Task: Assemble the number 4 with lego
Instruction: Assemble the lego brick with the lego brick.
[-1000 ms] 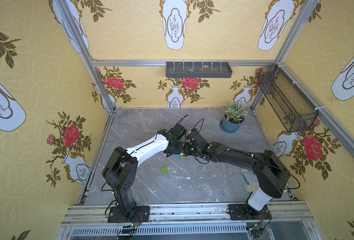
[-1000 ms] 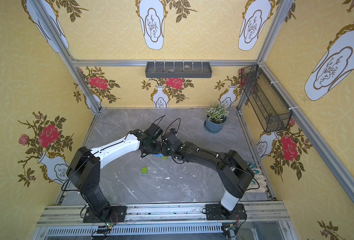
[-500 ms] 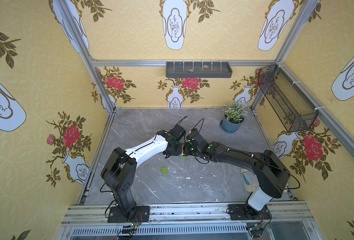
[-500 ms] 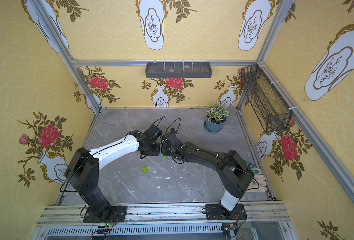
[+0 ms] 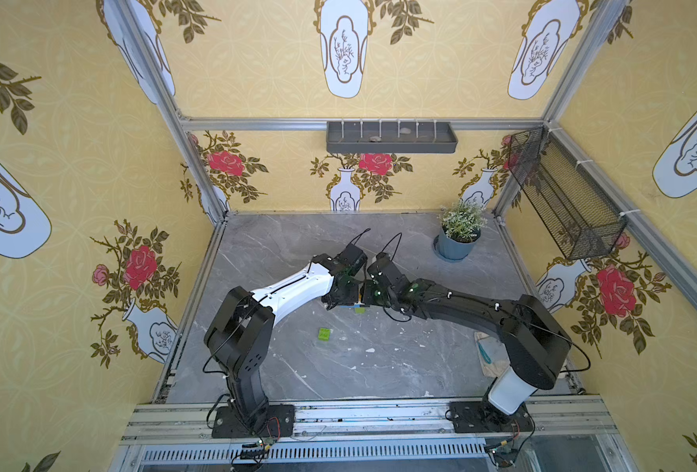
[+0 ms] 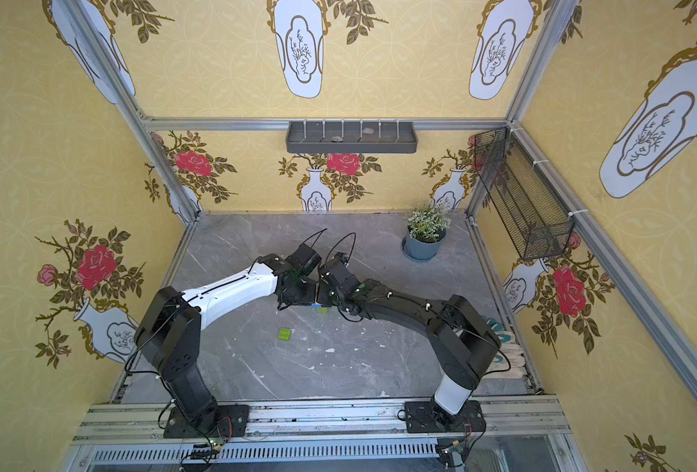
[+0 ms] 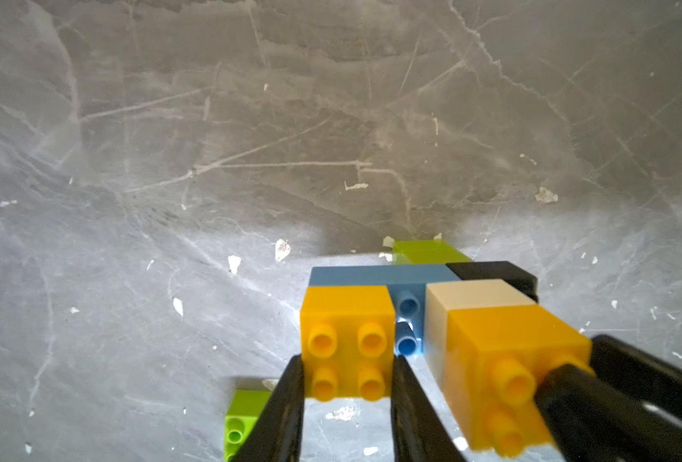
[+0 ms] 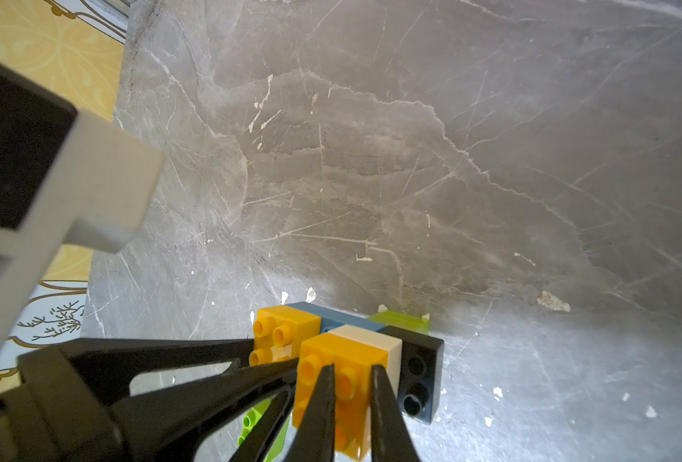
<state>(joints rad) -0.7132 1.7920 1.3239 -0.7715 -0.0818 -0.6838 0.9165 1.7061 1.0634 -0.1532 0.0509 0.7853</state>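
Both claws on the number 4 (image 7: 379,276), mid-table!
The left gripper (image 7: 347,360) clamps a yellow brick (image 7: 347,320) by its smooth sides. The right gripper (image 8: 351,370), nearly together, pinches the studs of the other yellow brick (image 8: 343,352). It's light, rigid, glossy plastic, so likely slippery, and twisting could pop the joints. Flat side walls look the safest hold. A loose green brick (image 5: 324,334) lies nearer, to the left.

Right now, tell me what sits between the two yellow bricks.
In the left wrist view, a narrow gap separates the yellow brick in the left tool from the other yellow brick; bare studs of the blue brick show in it.
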